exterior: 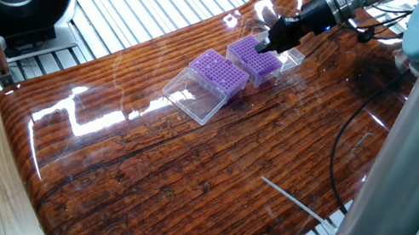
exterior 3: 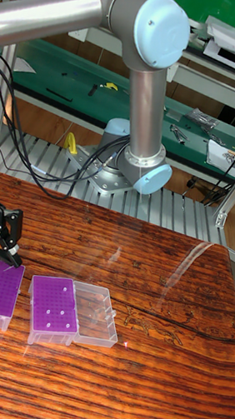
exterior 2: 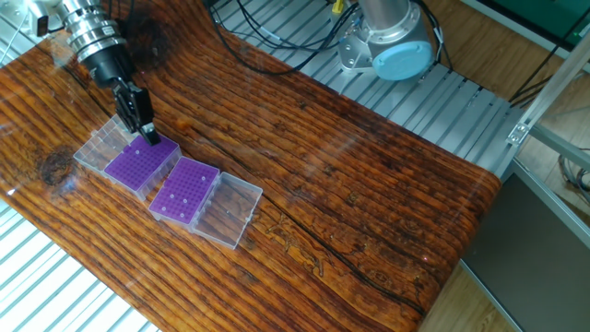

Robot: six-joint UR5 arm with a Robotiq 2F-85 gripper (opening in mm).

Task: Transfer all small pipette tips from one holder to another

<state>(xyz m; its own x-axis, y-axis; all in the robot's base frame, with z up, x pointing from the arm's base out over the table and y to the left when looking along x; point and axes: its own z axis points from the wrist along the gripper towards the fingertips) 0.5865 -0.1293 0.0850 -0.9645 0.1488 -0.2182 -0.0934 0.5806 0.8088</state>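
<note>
Glossy grained table (exterior 2: 387,212) — hand (exterior 2: 147,136) over purple box (exterior 2: 140,165).

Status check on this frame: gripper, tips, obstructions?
Gripper down at far corner of emptier purple box, jaw state unclear. Other purple box holds few tips. Nothing in the way.
</note>
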